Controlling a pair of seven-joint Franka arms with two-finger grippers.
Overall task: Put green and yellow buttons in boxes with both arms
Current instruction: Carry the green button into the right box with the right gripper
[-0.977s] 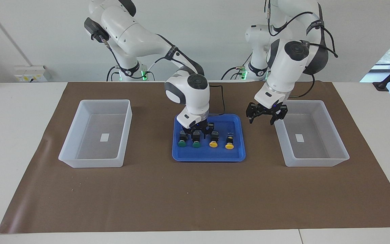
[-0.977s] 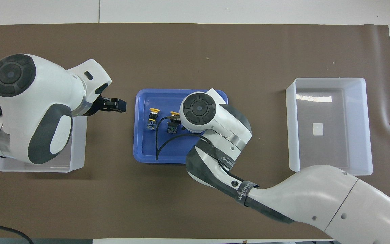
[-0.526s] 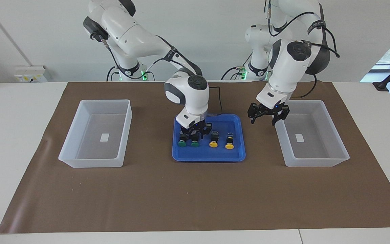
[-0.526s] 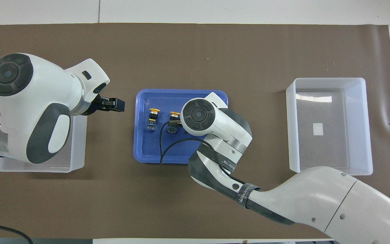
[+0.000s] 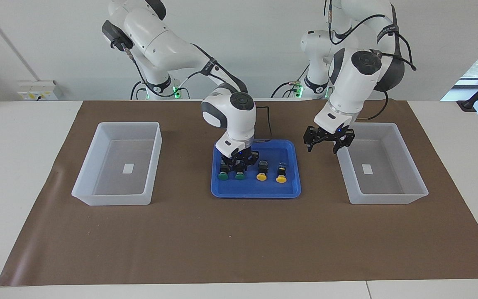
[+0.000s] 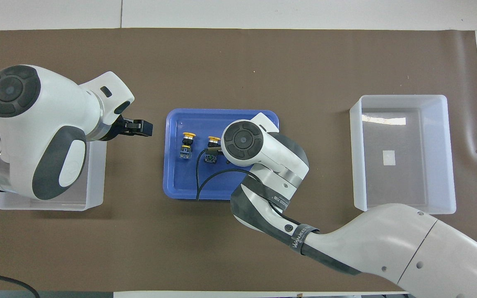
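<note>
Four buttons stand in a row in the blue tray [image 5: 255, 192]: two green ones [image 5: 223, 176] [image 5: 239, 175] and two yellow ones [image 5: 261, 177] [image 5: 281, 179]. My right gripper [image 5: 239, 165] is down in the tray, shut on the black body of the green button that stands beside a yellow one. In the overhead view the right wrist hides both green buttons, and only the yellow buttons [image 6: 188, 134] [image 6: 213, 138] show. My left gripper [image 5: 322, 148] hangs open and holds nothing, over the mat between the tray and the box [image 5: 388, 198] at the left arm's end.
A second box [image 5: 114, 200] holding only a white label sits at the right arm's end of the brown mat. In the overhead view the left arm covers much of its box [image 6: 94, 178]. A black cable from the right wrist lies across the tray [image 6: 180, 182].
The right gripper has come down lower over the green button and its fingers have drawn in around it. The left gripper shifted sideways slightly early on, then held still.
</note>
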